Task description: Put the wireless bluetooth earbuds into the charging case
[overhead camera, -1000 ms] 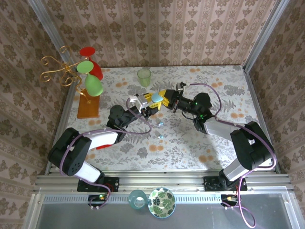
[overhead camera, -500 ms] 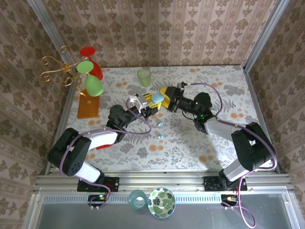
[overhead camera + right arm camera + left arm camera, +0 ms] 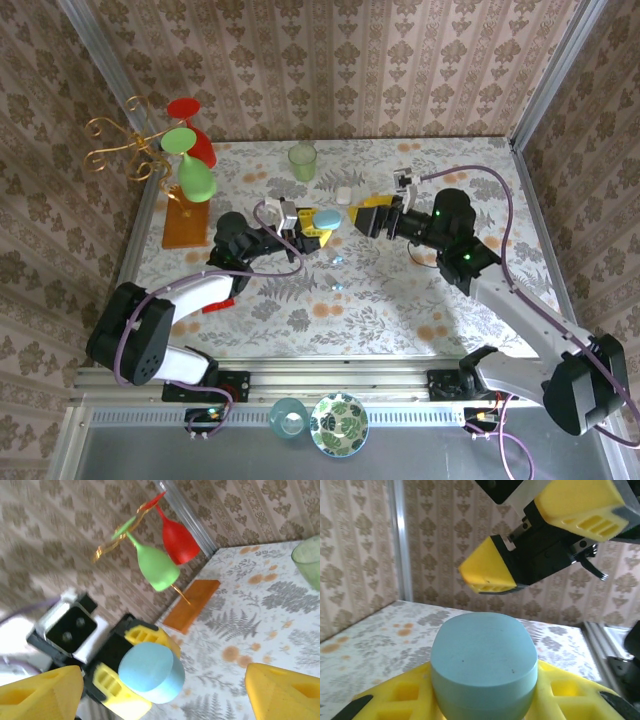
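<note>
A rounded light blue charging case (image 3: 328, 218) hangs above the middle of the table, free end toward my right gripper, with my left gripper (image 3: 320, 224) shut on it. In the left wrist view the case (image 3: 484, 665) sits between my yellow fingers (image 3: 395, 700). My right gripper (image 3: 372, 216) stands open just right of the case, not touching it; its yellow fingers (image 3: 40, 692) frame the case (image 3: 150, 672) from a short distance. Two tiny light blue earbuds (image 3: 334, 259) (image 3: 339, 286) lie on the cloth below the case. A small white piece (image 3: 343, 193) lies behind the grippers.
A green cup (image 3: 303, 160) stands at the back centre. A gold rack with red and green glasses (image 3: 188, 165) on an orange base (image 3: 186, 225) occupies the left. A patterned plate (image 3: 340, 423) and a teal cup (image 3: 289, 416) sit beyond the near edge.
My right gripper opened and drew back to the right, away from the blue case. My left gripper shifted slightly toward the near edge, still holding the case. The small white piece came into sight.
</note>
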Controlling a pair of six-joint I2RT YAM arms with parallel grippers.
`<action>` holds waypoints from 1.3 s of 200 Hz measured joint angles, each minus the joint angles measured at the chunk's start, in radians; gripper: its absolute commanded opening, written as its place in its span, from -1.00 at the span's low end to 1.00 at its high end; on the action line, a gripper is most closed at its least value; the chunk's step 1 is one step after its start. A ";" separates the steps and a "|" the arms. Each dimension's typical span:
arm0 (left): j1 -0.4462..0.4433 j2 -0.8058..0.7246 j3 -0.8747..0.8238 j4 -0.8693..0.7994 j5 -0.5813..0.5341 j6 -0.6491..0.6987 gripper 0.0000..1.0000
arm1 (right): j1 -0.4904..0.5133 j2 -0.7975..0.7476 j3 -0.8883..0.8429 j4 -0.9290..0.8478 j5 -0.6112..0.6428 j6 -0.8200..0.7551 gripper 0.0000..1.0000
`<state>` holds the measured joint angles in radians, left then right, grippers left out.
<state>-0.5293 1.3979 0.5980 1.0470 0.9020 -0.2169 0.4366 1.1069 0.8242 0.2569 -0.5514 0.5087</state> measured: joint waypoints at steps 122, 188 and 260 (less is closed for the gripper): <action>-0.008 0.053 0.018 0.174 0.150 -0.206 -0.57 | 0.099 0.048 0.060 -0.187 0.045 -0.351 0.69; -0.008 0.053 0.019 0.173 0.149 -0.208 -0.57 | 0.099 0.048 0.061 -0.187 0.068 -0.338 0.65; -0.008 0.058 0.019 0.164 0.168 -0.207 -0.58 | 0.094 0.048 0.083 -0.179 0.079 -0.299 0.65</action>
<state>-0.5373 1.4563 0.6167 1.2114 1.0698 -0.4236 0.5304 1.1549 0.9073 0.0776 -0.4728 0.2092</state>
